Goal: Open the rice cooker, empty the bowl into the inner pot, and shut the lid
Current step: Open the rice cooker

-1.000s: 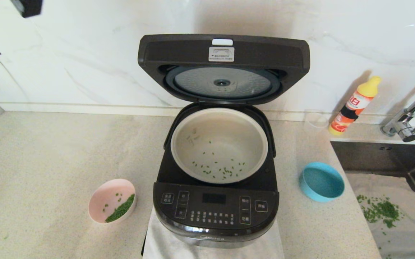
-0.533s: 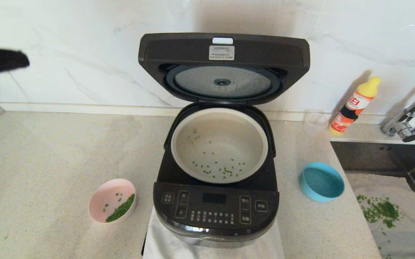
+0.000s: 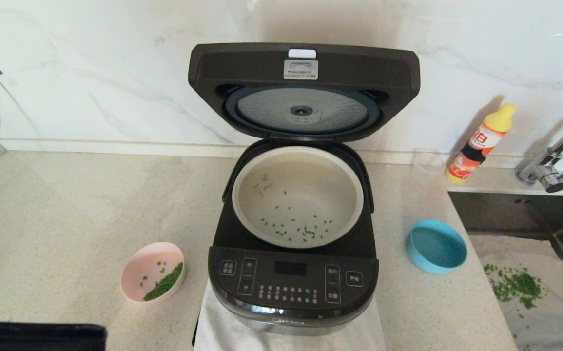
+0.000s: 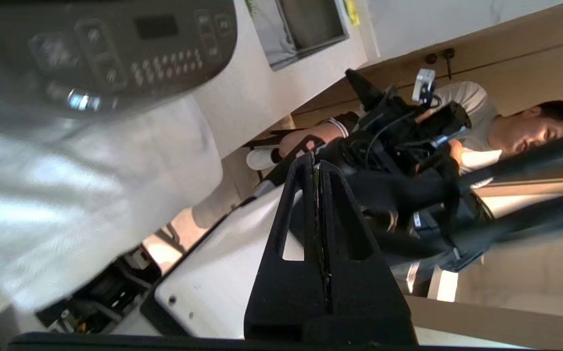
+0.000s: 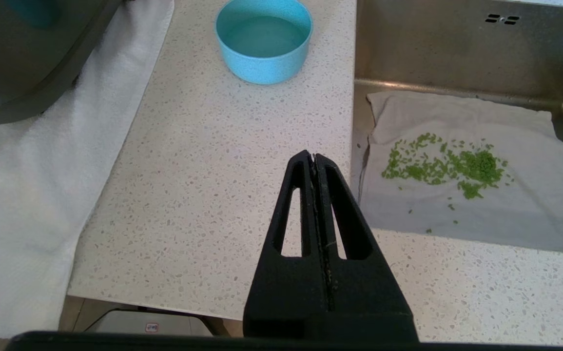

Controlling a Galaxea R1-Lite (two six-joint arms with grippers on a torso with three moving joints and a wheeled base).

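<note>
Lid (image 3: 303, 87) up, pot (image 3: 297, 195) exposed, bowl (image 3: 152, 272) unemptied.
Left gripper (image 4: 318, 168) pinched shut, empty, low beside cooker (image 3: 293, 273); bowl beyond it. Risk: closed jaws knocking bowl over.

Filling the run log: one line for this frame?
lid: up | inner pot: few green bits | pink bowl: still part full | left gripper: shut, empty | right gripper: shut, parked

left hand (image 4: 316, 168): fingers pressed together | right hand (image 5: 314, 161): fingers pressed together
</note>
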